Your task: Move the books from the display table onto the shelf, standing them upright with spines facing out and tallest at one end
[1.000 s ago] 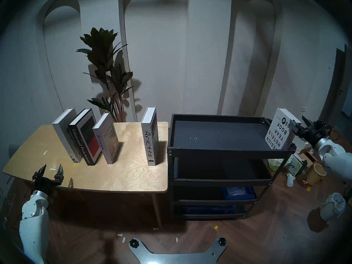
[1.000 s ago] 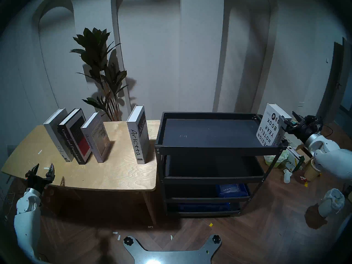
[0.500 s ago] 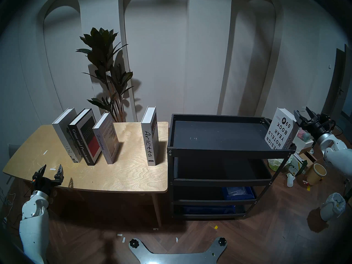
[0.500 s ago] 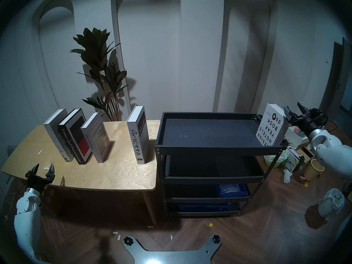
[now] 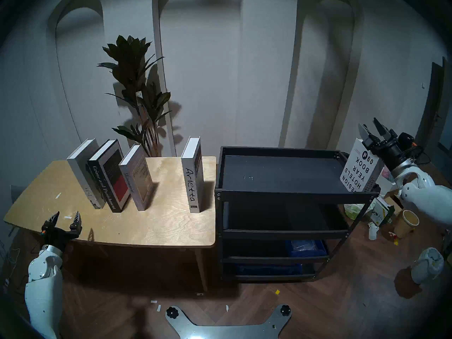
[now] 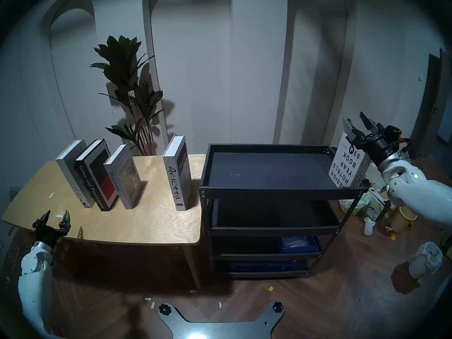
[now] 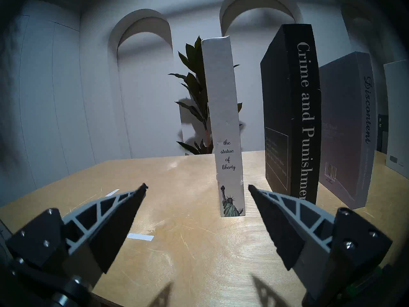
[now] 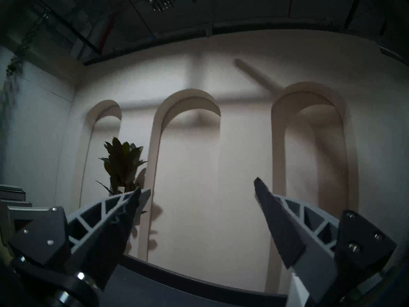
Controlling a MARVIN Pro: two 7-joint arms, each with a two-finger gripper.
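With both arms' jaws gaping empty, the Design Hotels Yearbook (image 5: 359, 169) stands, seemingly leaning, at the black shelf's (image 5: 281, 194) right end; the nearby right gripper (image 5: 372, 131) could topple it.

Four books are standing on the desk (image 5: 171, 223): the Statue of Liberty book (image 5: 83, 174) sitting farthest left, Crime and Punishment (image 5: 107, 177) just right of it, Discontent (image 5: 137, 179) next, Arietta (image 5: 193, 177) well apart near the right edge. The shelf (image 5: 281, 191) is standing right of the desk, carrying the Design Hotels Yearbook (image 5: 358, 169) at its top tray's right end. A plant (image 5: 137, 86) is standing behind the desk.
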